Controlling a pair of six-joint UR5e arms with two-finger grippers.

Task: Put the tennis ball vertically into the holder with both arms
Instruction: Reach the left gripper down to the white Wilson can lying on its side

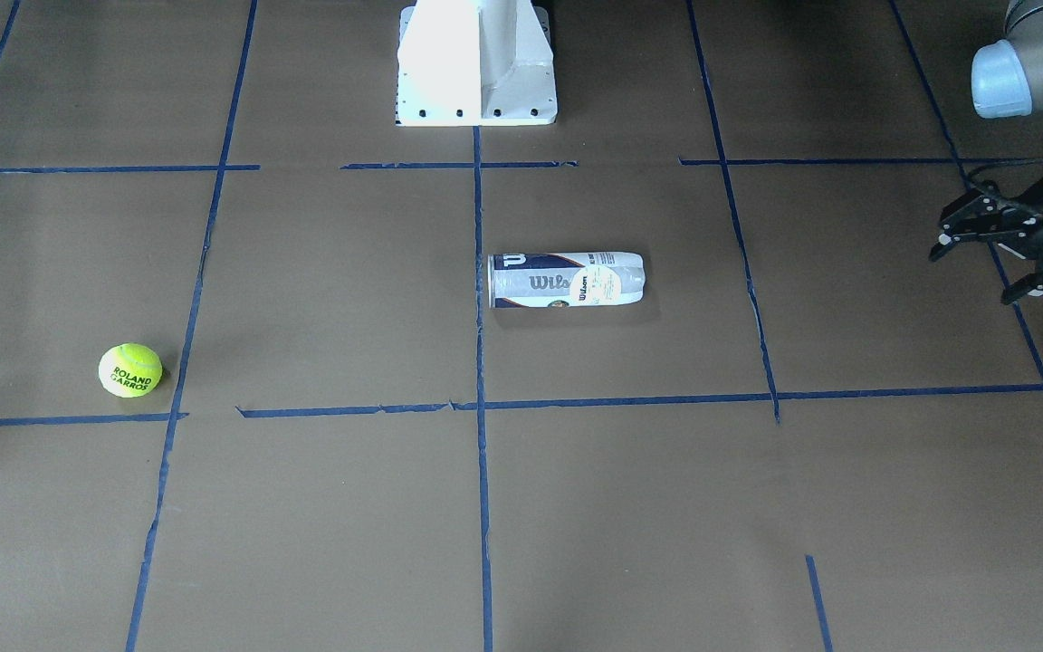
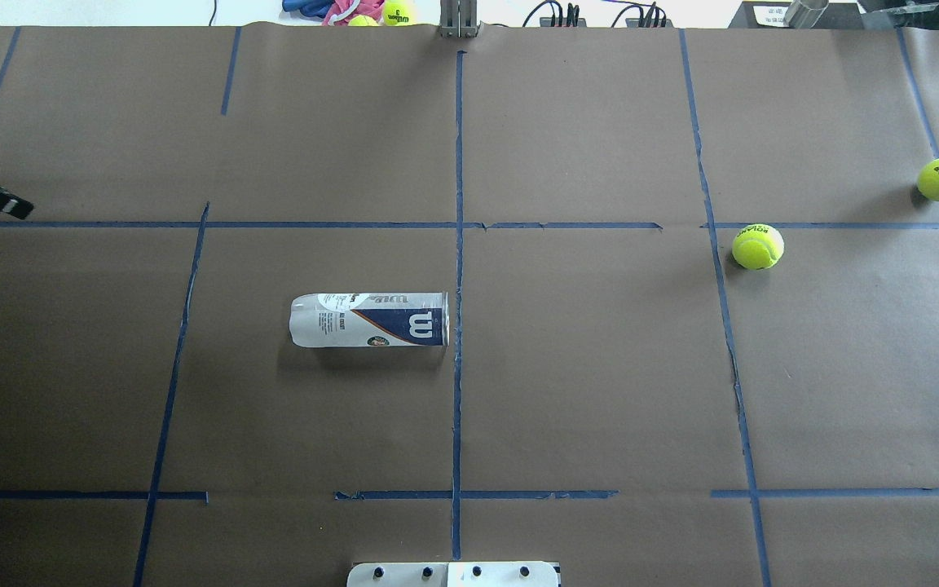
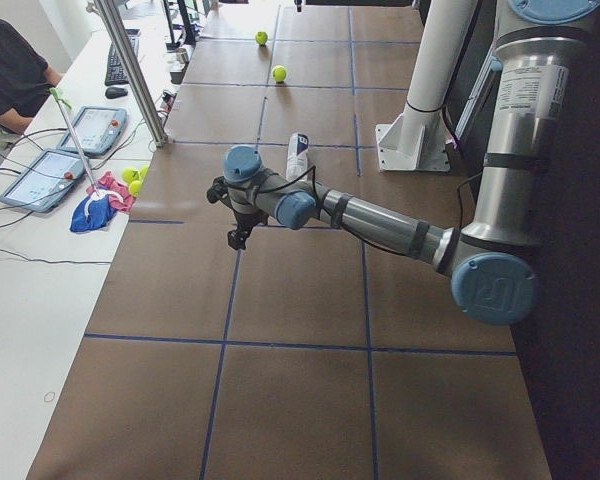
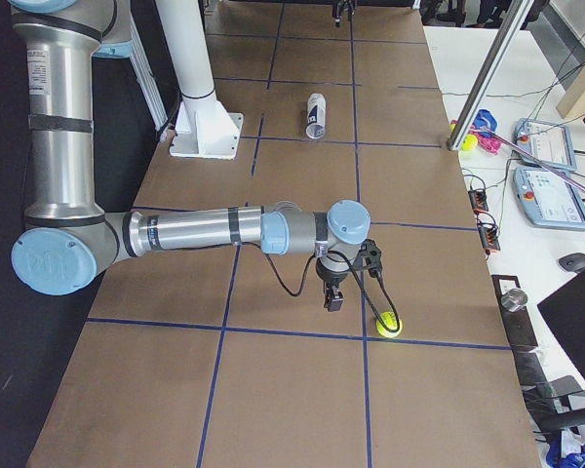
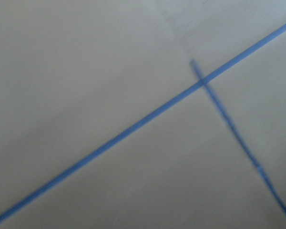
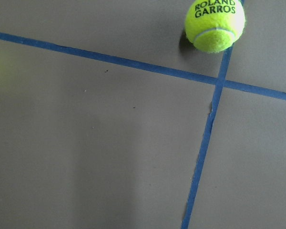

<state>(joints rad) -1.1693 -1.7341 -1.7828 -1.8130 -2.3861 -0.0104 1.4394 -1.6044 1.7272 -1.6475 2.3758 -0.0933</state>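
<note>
Yellow-green tennis ball [image 1: 130, 369] is lying well apart from the sideways can [image 1: 567, 279], which I am targeting mid-body with my left gripper [image 1: 979, 269] spread; my right gripper is spread too.

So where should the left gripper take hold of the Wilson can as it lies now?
Probably mid-body on the holder, coming straight down with the jaws across its short width. It lies flat on its side, so both curved flanks are free, while the ends look harder to pinch. The left gripper is open and empty.
</note>
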